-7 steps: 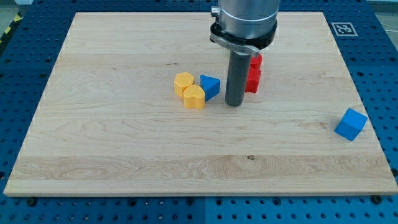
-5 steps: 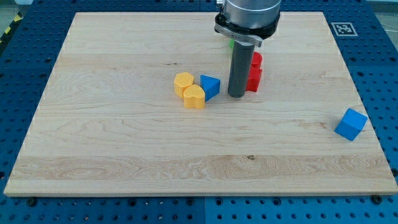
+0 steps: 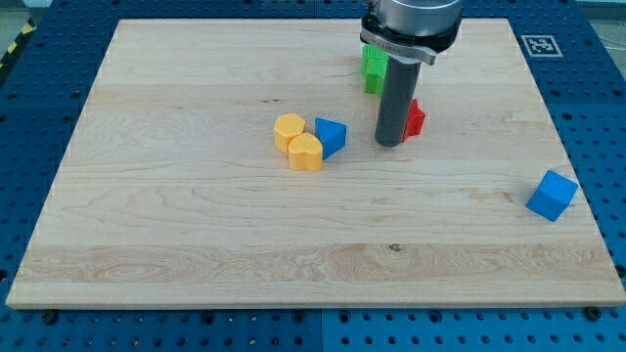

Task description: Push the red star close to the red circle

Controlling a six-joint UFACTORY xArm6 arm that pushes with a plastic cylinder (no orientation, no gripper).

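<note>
My tip [image 3: 389,144] rests on the board just right of centre, in the upper half. A red block [image 3: 416,119] peeks out from behind the rod's right side, touching or nearly touching it. Most of it is hidden, so I cannot tell whether it is the star or the circle. No second red block shows; the rod may cover it. The tip sits at the red block's lower left.
A green block [image 3: 374,67] stands above the tip, partly behind the arm. A blue block [image 3: 332,135] and two yellow blocks [image 3: 290,129] [image 3: 306,153] cluster left of the tip. A blue cube [image 3: 552,195] lies near the right edge.
The rod moved right and slightly up. It now covers most of the red blocks that showed on its right, and the green block has come into view behind it.
</note>
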